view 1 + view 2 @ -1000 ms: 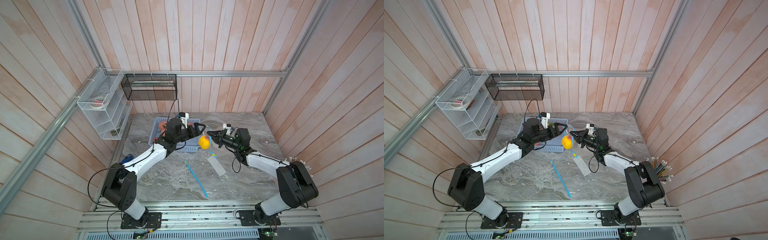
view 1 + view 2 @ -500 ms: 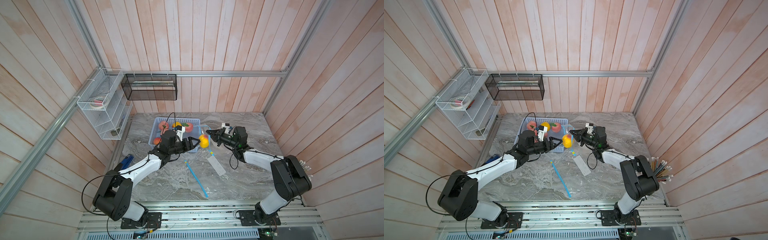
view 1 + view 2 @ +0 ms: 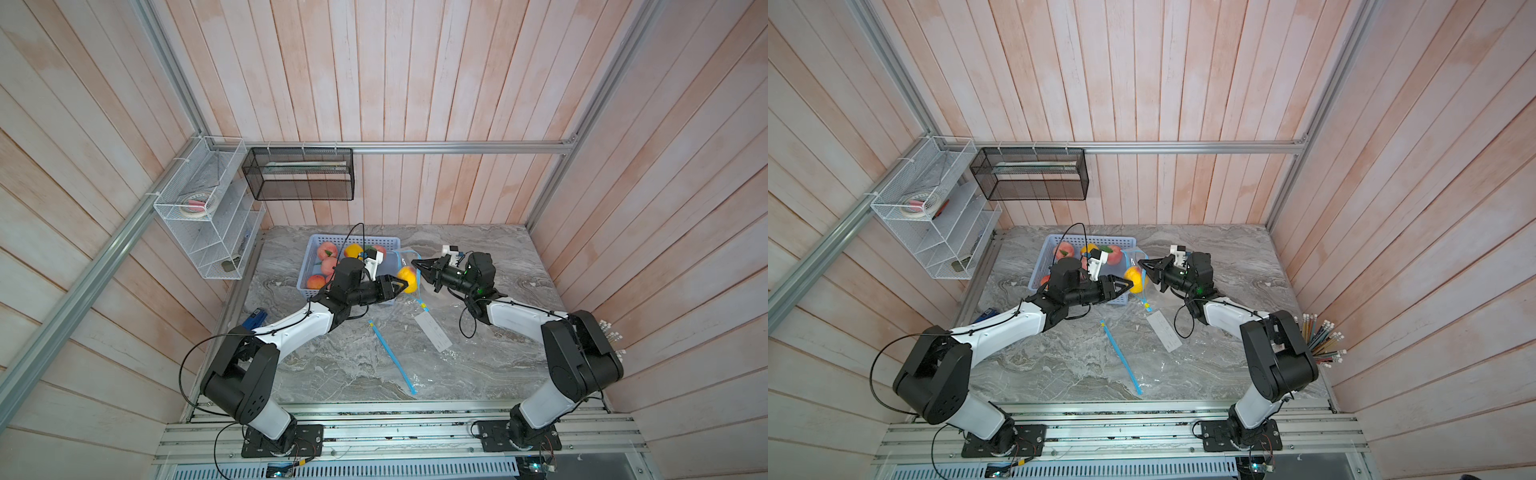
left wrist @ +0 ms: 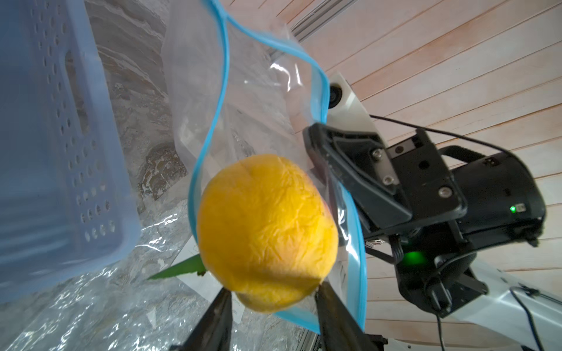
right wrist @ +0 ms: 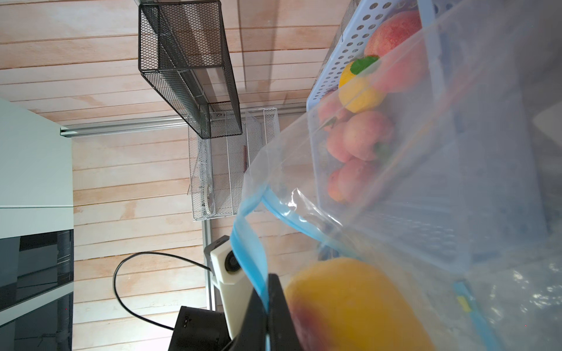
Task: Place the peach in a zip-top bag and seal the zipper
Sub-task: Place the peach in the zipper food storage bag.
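Observation:
The yellow-orange peach (image 3: 407, 279) (image 3: 1136, 279) hangs above the table at the mouth of a clear zip-top bag (image 4: 261, 100). My left gripper (image 4: 272, 291) pinches the peach's (image 4: 267, 225) near end between its fingertips. The bag's blue zipper rim (image 4: 226, 60) curves round the fruit. My right gripper (image 5: 270, 278) is shut on that blue rim and holds the bag (image 5: 395, 182) up. Through the plastic, the peach (image 5: 359, 304) shows right beside the right fingers. In both top views the two grippers (image 3: 401, 286) (image 3: 415, 262) meet tip to tip.
A blue perforated basket (image 3: 305, 266) with several more peaches (image 3: 328, 251) stands just behind the left gripper. Another clear bag with a blue zipper strip (image 3: 392, 357) and white label (image 3: 432, 334) lies flat mid-table. A bundle of pencils (image 3: 1320, 340) stands at the right edge.
My left arm has dropped lower and drawn back slightly, uncovering the basket, and its jaws have narrowed. The peach has stayed at the bag's mouth. The right gripper has kept hold of the rim.

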